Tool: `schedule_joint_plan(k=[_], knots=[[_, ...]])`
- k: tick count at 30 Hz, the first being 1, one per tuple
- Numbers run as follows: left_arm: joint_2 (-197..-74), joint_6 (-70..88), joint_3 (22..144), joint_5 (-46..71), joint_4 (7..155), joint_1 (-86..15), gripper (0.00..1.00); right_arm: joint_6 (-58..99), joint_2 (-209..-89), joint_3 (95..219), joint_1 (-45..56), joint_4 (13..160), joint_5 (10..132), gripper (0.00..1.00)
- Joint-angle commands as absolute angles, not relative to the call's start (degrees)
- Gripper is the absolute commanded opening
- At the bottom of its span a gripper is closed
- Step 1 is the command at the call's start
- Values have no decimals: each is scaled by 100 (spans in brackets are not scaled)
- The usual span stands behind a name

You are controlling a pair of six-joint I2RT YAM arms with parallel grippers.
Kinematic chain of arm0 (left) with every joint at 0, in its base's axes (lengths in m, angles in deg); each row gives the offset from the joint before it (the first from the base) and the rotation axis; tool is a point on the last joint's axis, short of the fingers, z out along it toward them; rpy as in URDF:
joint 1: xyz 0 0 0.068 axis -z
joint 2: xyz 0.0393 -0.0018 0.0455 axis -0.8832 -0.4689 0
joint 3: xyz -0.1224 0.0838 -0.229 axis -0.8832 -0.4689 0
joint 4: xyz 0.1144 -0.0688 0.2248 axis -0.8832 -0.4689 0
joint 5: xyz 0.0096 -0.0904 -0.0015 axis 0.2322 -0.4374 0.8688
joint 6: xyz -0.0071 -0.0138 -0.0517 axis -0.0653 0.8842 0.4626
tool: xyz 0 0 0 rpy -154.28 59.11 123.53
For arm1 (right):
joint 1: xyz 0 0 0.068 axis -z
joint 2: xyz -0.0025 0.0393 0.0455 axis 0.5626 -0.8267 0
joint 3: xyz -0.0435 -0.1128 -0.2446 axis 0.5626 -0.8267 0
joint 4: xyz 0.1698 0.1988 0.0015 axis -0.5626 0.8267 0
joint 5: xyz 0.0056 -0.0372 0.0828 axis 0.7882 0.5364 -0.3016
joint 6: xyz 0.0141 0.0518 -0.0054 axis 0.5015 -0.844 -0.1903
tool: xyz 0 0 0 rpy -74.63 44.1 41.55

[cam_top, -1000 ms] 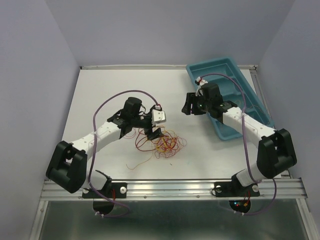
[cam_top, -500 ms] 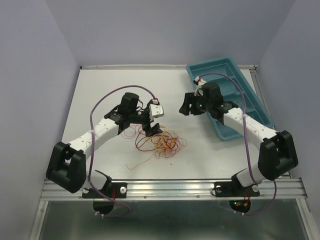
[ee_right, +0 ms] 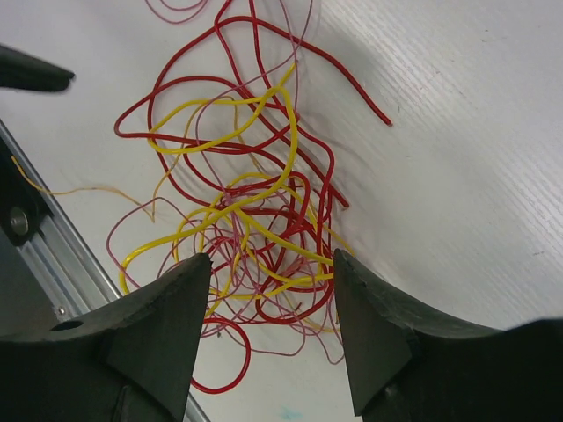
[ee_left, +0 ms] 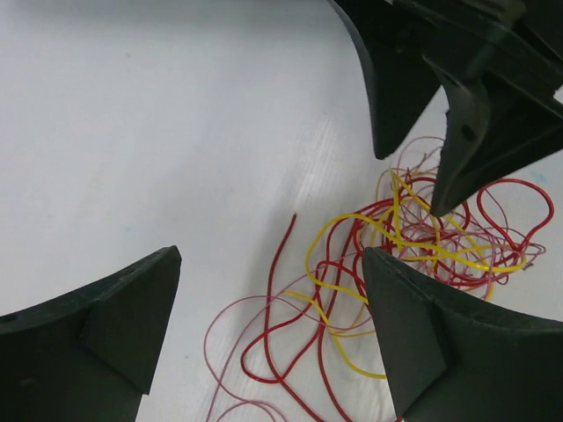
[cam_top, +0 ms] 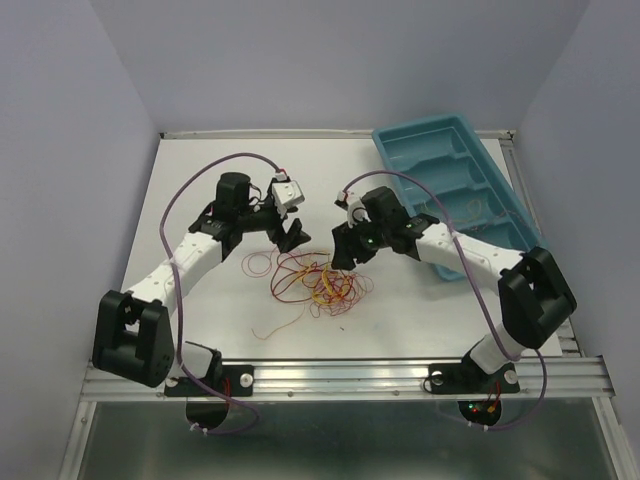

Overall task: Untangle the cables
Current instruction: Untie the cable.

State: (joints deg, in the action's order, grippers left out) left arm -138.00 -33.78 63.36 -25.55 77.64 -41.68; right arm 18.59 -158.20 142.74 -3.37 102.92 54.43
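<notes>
The cables (cam_top: pixel 322 284) are a small tangle of thin red, yellow and pinkish strands lying on the white table, seen close up in the left wrist view (ee_left: pixel 413 237) and the right wrist view (ee_right: pixel 255 220). My left gripper (cam_top: pixel 290 234) hangs open just behind the tangle's left side; in its own view (ee_left: pixel 271 258) loose red, yellow and pink loops on the table show between its fingers. My right gripper (cam_top: pixel 345 250) is open just above the tangle's back right, and in its own view (ee_right: pixel 271 258) the fingers straddle the knot from above. Neither gripper holds a strand.
A teal tray (cam_top: pixel 440 160) with several compartments sits at the back right, behind the right arm. A single thin orange strand (cam_top: pixel 275 325) trails toward the front. The metal rail (cam_top: pixel 350 375) marks the near table edge. Purple walls enclose the table.
The right arm swung left from the tray to just over the tangle. The left gripper drew back and left off the tangle, opening a little wider.
</notes>
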Motion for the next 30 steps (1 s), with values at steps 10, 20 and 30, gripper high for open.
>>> schedule_joint_plan(k=[10, 20, 30], knots=[[-13407, -2898, 6231, -2585, 8624, -4375, 96, 2225, -16290, 14880, -681, 10108, 5968, 22], [-13442, -3170, 6231, -3005, 8475, -4367, 96, 1926, -14474, 14089, -681, 9055, 6187, 1], [-13205, -2829, 6467, -4034, 8764, -4367, 98, 1609, -12378, 12866, -690, 7532, 5977, 1]])
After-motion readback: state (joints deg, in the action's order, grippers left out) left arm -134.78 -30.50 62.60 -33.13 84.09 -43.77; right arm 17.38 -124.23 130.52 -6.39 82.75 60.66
